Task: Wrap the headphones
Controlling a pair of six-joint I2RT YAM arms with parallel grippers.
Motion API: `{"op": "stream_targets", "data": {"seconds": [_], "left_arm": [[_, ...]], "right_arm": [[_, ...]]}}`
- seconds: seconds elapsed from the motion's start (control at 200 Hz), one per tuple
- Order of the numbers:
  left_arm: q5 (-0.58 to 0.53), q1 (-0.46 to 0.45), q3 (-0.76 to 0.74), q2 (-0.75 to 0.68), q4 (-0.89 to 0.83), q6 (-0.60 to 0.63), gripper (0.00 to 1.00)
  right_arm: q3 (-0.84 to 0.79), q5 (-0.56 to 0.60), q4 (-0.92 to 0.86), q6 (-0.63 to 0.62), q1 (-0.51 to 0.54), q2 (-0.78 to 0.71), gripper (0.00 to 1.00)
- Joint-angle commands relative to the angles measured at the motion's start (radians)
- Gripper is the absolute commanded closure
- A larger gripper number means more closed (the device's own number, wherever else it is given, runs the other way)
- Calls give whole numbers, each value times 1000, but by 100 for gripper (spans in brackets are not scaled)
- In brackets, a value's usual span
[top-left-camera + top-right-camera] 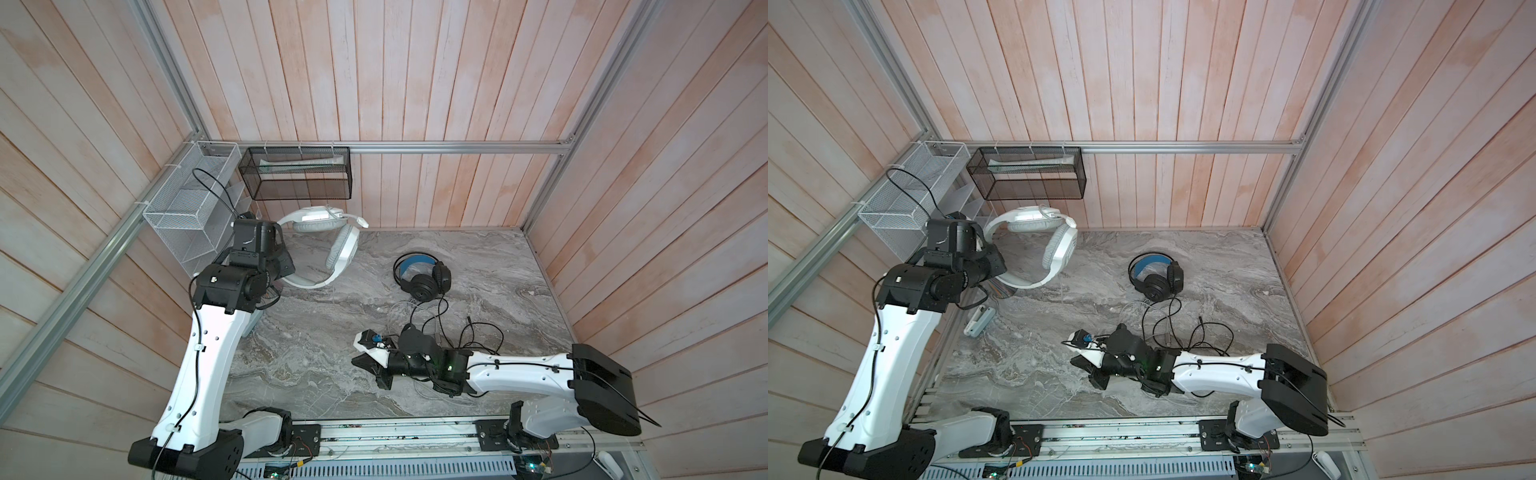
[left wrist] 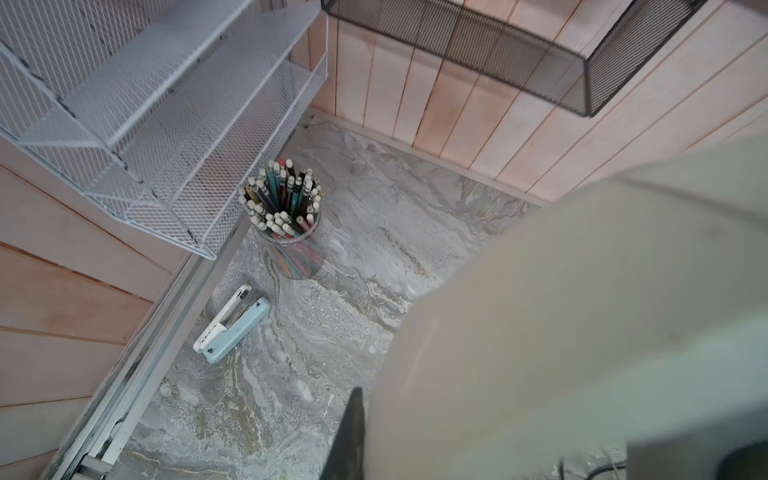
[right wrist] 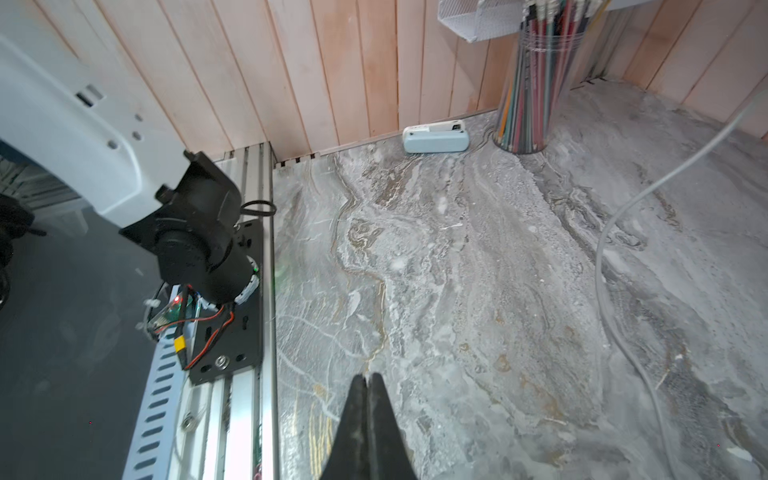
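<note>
The right gripper [image 3: 365, 384] is pressed together on nothing, just above the table [image 3: 457, 270]. The left gripper [image 2: 355, 415] is clamped on the white headset [image 1: 343, 249], which is held raised. The black headset [image 1: 424, 284] is seen lying mid-table.

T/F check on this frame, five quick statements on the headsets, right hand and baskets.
1. The black headset lies on the table, right of the white headset in both top views. True.
2. The right hand is open. False: it is shut, with nothing visible between the jaws.
3. The black basket sits on the table. False: it hangs on the back wall's rail.
4. A pencil cup stands near a stapler. True.
5. The white headset lies in the white rack. False: it is outside the rack, to its right in both top views.
</note>
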Motion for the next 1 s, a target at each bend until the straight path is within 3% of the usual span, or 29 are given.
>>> {"op": "stream_targets", "data": {"seconds": [0.0,0.26,0.47,0.635,0.65,0.685,0.845,0.995], "left_arm": [[-2,6,-98,0,166,4,100],[-49,-8,-322,-24,264,42,100],[-74,-28,-301,-86,254,18,100],[11,-27,-182,-142,177,-7,100],[21,-28,-168,-145,168,-10,100],[43,-27,-137,-149,147,-17,100],[111,-37,22,-166,58,-51,100],[169,-65,138,-160,-4,-88,100]], "right_arm": [[114,106,-292,-85,35,-73,100],[318,181,-537,-180,43,-201,100],[282,224,-539,-200,43,-208,99],[77,197,-252,-150,30,-204,65],[55,196,-210,-144,25,-198,57],[28,182,-144,-127,8,-186,49],[-60,85,134,-37,-109,-107,28],[9,64,284,-22,-171,64,13]]}}
